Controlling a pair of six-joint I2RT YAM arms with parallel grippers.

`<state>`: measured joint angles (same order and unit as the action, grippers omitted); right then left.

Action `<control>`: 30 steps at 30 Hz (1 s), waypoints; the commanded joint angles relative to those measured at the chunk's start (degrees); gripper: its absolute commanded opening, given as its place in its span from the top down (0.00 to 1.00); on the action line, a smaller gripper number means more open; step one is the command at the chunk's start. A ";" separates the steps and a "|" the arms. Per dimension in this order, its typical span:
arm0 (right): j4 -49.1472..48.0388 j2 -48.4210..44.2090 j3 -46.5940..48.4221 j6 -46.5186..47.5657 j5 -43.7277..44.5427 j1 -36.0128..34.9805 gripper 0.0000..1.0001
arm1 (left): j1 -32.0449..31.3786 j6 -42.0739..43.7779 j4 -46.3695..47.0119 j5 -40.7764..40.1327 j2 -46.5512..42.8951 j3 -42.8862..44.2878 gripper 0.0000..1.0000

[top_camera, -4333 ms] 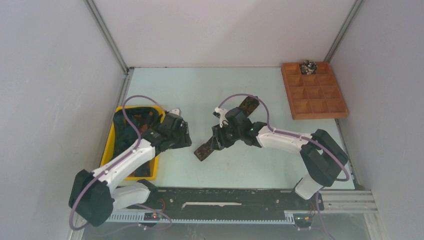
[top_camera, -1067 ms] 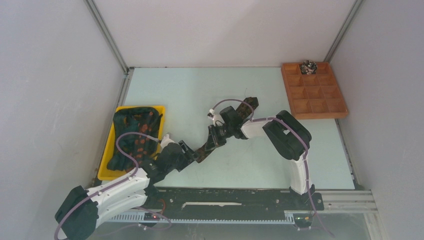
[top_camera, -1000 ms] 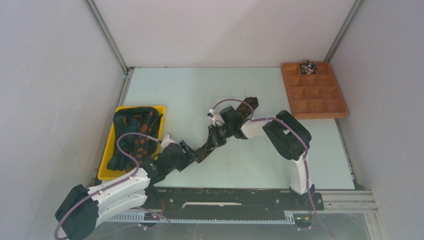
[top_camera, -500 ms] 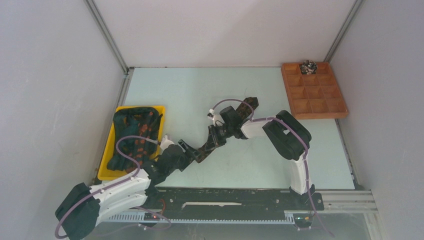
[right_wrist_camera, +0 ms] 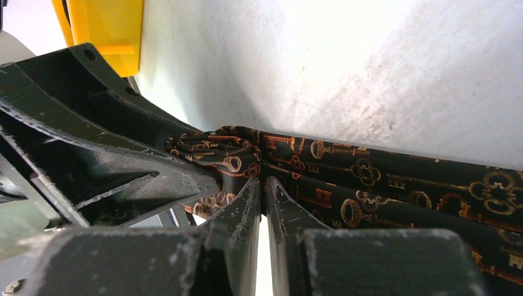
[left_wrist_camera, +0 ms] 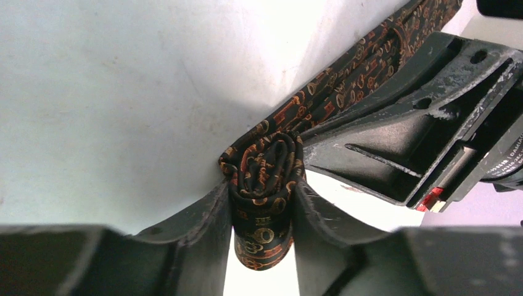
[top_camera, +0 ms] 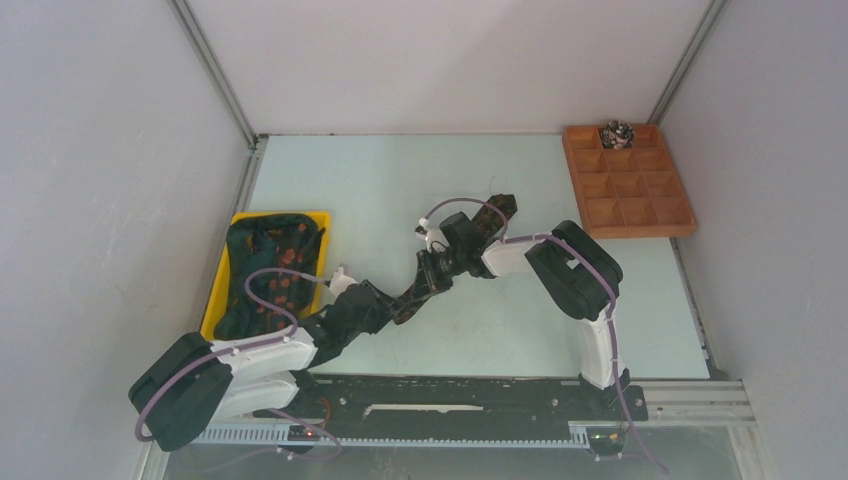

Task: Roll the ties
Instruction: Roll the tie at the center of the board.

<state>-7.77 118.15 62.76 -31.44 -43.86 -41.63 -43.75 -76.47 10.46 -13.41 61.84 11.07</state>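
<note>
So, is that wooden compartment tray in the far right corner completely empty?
No, one rolled tie sits in a far-row compartment of the wooden tray.

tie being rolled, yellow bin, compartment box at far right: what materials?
Tie: woven fabric with a slight sheen, maybe silk or polyester; it folds softly and carries a key pattern.
Yellow bin: glossy moulded plastic, by its shine.
Compartment box: matte brown wood or fibreboard; grain too small to tell.
</note>
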 commanded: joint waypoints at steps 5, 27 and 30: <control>2.57 -0.36 1.08 1.90 1.81 0.16 0.86 | -1.07 4.42 -7.83 -0.55 1.75 2.93 0.77; 8.84 -18.92 -6.39 6.21 14.96 6.47 0.59 | -1.25 22.67 -56.22 -0.65 3.03 26.50 0.82; 8.82 -19.67 -7.31 5.88 14.52 7.77 0.59 | -1.24 23.56 -60.87 -1.74 6.15 29.61 0.82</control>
<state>1.48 101.34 56.66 -26.28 -30.94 -35.31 -44.88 -56.86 -39.53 -13.30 64.97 35.90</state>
